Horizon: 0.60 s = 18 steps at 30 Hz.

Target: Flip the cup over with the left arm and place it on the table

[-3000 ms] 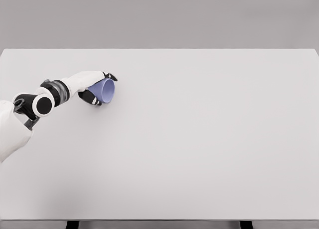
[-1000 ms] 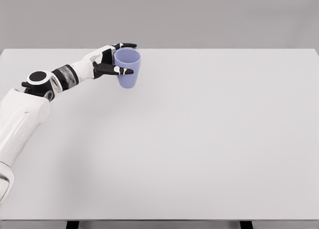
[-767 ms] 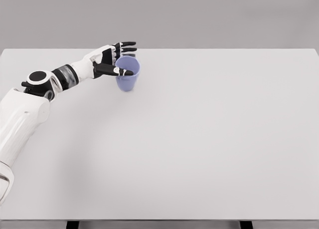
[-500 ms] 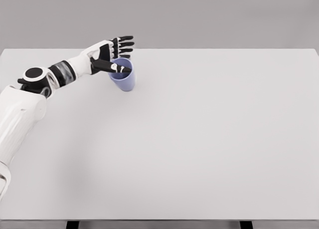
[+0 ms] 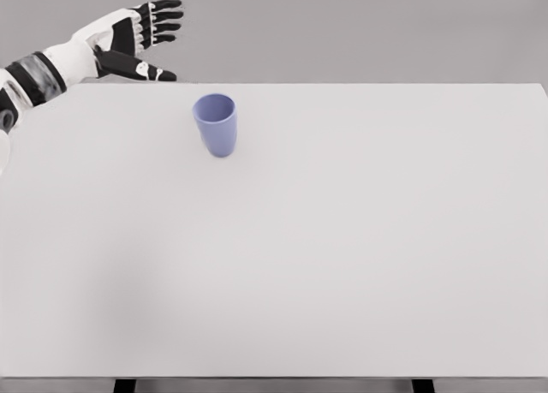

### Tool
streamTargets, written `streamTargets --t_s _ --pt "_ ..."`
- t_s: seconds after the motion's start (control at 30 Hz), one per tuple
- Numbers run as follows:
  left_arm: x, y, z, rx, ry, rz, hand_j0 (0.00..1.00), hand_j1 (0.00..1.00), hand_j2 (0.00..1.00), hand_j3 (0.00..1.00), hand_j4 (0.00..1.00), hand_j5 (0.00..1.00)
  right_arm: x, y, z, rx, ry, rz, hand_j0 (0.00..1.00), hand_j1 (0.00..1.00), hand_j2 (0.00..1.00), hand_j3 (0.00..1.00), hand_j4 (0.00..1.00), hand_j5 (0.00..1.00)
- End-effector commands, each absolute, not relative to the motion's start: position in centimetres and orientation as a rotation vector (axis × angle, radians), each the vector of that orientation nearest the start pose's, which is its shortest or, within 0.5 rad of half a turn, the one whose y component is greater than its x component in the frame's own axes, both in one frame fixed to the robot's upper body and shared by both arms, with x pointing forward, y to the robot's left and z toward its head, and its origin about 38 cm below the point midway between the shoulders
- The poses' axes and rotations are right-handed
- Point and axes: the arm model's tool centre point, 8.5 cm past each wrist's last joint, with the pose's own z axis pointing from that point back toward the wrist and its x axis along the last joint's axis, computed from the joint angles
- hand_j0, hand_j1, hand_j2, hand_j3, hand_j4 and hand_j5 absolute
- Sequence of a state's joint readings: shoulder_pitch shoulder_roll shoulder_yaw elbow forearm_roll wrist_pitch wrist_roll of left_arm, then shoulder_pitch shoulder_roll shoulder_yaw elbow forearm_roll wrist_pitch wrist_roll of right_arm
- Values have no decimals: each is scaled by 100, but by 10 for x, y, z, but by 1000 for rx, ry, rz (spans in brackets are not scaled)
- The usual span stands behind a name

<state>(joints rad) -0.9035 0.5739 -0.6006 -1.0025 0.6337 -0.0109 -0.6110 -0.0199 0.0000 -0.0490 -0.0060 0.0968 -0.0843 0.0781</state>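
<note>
Clearance: one obstacle noted on the white table [image 5: 360,256].
An upright blue cup [image 5: 215,124] is seen at far left-centre, nothing touching it; open surface lies on all its sides. The left hand [image 5: 128,38] is held well apart, up-left, fingers spread.

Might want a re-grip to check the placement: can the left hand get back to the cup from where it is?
Probably yes. The left hand is open, raised up and to the left of the upright cup, with only bare table around it and nothing between them.
</note>
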Motion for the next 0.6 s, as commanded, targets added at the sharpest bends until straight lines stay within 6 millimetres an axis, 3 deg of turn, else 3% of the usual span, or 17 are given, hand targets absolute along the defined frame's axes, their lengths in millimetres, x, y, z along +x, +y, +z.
streamTargets --t_s 0.0,0.1,0.13,0.2,0.3,0.57 --pt "520 372 293 -33 -1547 -976 100 100 100 100 100 100 24 -265 -262 -8 -106 57 100 100 100 100 100 100" --pt "504 414 294 196 -1536 -1166 100 100 100 100 100 100 24 -265 -262 -8 -106 57 100 100 100 100 100 100" --pt "496 420 283 235 -1510 -1251 100 100 100 100 100 100 24 -265 -262 -8 -106 57 100 100 100 100 100 100" --pt "487 419 261 262 -1475 -1374 100 100 100 100 100 100 24 -265 -262 -8 -106 57 100 100 100 100 100 100" --pt "480 419 241 247 -1440 -1411 100 100 100 100 100 100 24 -265 -262 -8 -106 57 100 100 100 100 100 100" --pt "481 414 239 235 -1452 -1412 100 100 100 100 100 100 24 -265 -262 -8 -106 57 100 100 100 100 100 100"
